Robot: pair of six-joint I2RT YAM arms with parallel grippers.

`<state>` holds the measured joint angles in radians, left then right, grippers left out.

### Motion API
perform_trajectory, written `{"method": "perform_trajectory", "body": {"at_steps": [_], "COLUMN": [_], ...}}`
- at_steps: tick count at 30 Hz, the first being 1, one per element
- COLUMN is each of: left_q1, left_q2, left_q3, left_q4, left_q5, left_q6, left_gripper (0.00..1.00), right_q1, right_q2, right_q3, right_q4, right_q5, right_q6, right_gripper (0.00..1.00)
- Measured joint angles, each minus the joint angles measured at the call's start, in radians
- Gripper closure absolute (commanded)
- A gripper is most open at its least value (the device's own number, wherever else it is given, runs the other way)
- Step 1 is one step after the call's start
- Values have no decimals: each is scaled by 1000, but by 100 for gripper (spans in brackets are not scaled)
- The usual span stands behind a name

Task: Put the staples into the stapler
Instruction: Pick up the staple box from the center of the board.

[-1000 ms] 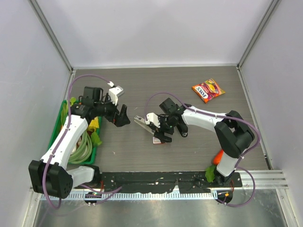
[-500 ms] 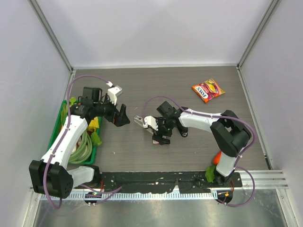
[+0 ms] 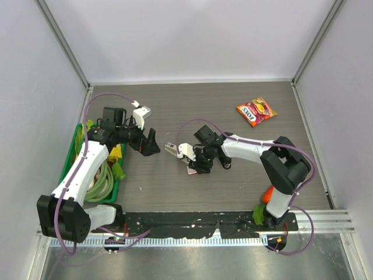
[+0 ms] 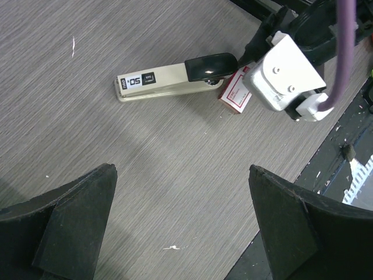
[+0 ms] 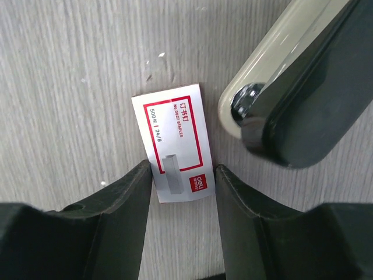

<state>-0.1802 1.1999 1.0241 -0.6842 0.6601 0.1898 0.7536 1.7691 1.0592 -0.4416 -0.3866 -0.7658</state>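
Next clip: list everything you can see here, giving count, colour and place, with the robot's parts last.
stapler: one, beige with black top, lying flat mid-table
staples box: one, white with red label, on the table beside the stapler's rounded end
snack packet: one, orange-red, far right of table
tray: one, green, table's left edge
hose coil: one, pale green, in the tray
small items: a few, yellow and green, in the tray, too hidden to name
orange item: one, by the right arm's base, partly hidden
table: one, grey wood-grain
left arm: one, white and black, jaws wide open, empty
right arm: one, white and black, jaws closing on the staples box
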Motion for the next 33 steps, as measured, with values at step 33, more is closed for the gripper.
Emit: {"method": "perform_trajectory", "body": {"at_steps": [33], "left_q1": [-251], "left_q2": [551], "left_q3": [401], "left_q4": [-9], "left_q5": [229], "left_q6": [-140], "left_gripper": [0], "right_q1": [-54], "right_q2": [-671], "right_q3": [-258], "right_q4": [167], "right_q5": [94], "right_q6": [195], "right_gripper": [59]}}
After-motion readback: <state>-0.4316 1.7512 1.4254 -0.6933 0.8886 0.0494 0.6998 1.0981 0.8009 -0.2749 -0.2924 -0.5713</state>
